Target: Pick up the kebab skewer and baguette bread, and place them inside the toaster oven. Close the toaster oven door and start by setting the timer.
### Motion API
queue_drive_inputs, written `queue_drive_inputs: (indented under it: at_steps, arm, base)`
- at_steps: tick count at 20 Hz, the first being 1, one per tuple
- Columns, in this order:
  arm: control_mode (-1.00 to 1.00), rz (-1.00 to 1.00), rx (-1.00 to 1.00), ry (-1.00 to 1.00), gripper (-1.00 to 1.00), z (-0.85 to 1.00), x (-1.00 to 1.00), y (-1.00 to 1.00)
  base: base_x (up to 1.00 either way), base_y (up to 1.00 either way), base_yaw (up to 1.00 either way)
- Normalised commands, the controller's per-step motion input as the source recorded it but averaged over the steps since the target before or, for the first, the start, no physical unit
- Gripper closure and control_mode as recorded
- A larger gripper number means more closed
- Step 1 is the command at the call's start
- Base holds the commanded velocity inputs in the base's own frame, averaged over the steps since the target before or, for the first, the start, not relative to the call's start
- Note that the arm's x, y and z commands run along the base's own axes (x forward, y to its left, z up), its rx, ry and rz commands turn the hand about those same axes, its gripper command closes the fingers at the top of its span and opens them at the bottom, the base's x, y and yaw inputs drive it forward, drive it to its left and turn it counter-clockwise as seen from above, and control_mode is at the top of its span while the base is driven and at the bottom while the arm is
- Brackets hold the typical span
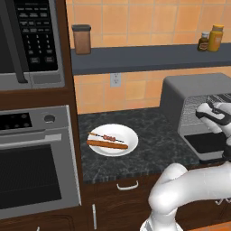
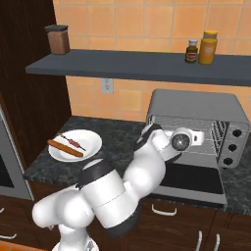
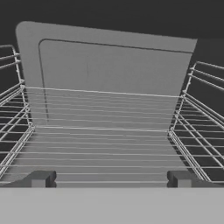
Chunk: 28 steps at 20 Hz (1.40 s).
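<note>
Jaws wide and empty, the gripper faces the toaster oven rack; careless withdrawal toward 6 o'clock risks snagging wires.

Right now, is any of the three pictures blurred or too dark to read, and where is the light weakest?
Left base view: sharp, evenly lit; kebab skewer and baguette bread clear on the white plate. Right base view: sharp; toaster oven interior shaded behind the arm. Hand view: dimmest, grey, but the wire rack and open claw tips stay crisp.
</note>
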Motion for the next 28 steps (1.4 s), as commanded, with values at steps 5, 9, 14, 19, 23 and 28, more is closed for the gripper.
queue_drive_inputs:
  at_steps: [5,9,14,19,23,28]
  arm:
    - [-1.0,0.0,-0.14,0.08,-1.0,-0.88,-0.78,-0.11]
    - [-1.0,0.0,-0.14,0.1,-1.0,-0.86,-0.76,-0.07]
    - [-1.0,0.0,-0.12,0.12,-1.0,-0.82,-0.76,-0.01]
    - [-1.0,0.0,-0.09,0.11,-1.0,-0.78,-0.73,-0.04]
    - [-1.0,0.0,-0.07,0.09,-1.0,-0.76,-0.77,-0.04]
    - [-1.0,0.0,-0.04,0.06,-1.0,-0.62,-0.73,0.0]
  base:
    - [0.0,0.0,0.0]
    - [0.0,0.0,0.0]
    - [0.0,0.0,0.0]
    - [0.0,0.0,0.0]
    - [0.0,0.0,0.0]
    - [0.0,0.0,0.0]
